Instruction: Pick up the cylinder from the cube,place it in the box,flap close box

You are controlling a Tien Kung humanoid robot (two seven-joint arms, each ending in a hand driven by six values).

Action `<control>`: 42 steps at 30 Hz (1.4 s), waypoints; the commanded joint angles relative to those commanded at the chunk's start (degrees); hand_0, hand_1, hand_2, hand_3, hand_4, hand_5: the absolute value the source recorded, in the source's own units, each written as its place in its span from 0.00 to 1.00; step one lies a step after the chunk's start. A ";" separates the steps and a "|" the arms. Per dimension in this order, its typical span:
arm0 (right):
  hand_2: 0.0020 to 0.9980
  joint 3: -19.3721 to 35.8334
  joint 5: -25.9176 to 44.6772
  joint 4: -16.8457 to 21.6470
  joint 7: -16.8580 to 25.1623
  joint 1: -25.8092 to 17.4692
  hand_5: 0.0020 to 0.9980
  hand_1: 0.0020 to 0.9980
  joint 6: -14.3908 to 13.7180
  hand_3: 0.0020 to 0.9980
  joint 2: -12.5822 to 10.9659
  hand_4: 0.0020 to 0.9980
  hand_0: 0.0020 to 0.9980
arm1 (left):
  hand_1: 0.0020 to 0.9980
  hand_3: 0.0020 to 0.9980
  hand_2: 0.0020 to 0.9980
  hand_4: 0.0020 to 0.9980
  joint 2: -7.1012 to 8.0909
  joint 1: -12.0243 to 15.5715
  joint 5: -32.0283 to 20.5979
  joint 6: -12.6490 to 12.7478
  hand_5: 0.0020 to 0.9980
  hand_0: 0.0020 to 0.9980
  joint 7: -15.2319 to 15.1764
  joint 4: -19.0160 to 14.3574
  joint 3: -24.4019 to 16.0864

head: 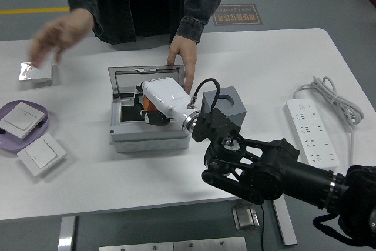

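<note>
The grey box (147, 139) stands open mid-table with its lid flap (147, 73) raised at the back. My right hand (154, 109), white with orange and black parts, hangs over the box's open right half, palm down. Its underside is hidden, so I cannot tell what it holds. The grey cube (224, 101) sits just right of the box and the round hole in its top is empty. The cylinder is not in sight. A person's hand (184, 57) rests on the lid's back right corner. The person's other hand (59, 33) is blurred, up at the left.
A white power strip (311, 131) with a coiled cable (332, 101) lies at the right. A purple tray (36, 129) holding a switch plate, a loose white switch plate (41, 154) and a wrapped one (35, 72) lie at the left.
</note>
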 joint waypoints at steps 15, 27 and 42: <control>0.71 -0.84 -0.05 -1.68 -0.45 0.17 0.25 0.72 1.33 0.71 0.00 0.64 0.80 | 0.59 0.62 0.54 0.69 0.04 -0.09 0.22 -0.04 0.22 0.61 0.04 0.02 -0.12; 0.73 -1.08 -0.54 -1.88 -0.96 0.22 0.35 0.75 1.59 0.78 0.00 0.80 0.85 | 0.59 0.62 0.54 0.69 0.10 0.02 0.41 -0.10 0.23 0.62 0.09 0.01 -0.23; 0.73 0.07 17.67 9.35 4.03 0.13 0.44 0.75 -2.87 0.79 -3.92 0.92 0.85 | 0.59 0.62 0.54 0.70 -0.16 0.07 -0.28 -0.09 0.23 0.62 -0.12 -0.04 0.33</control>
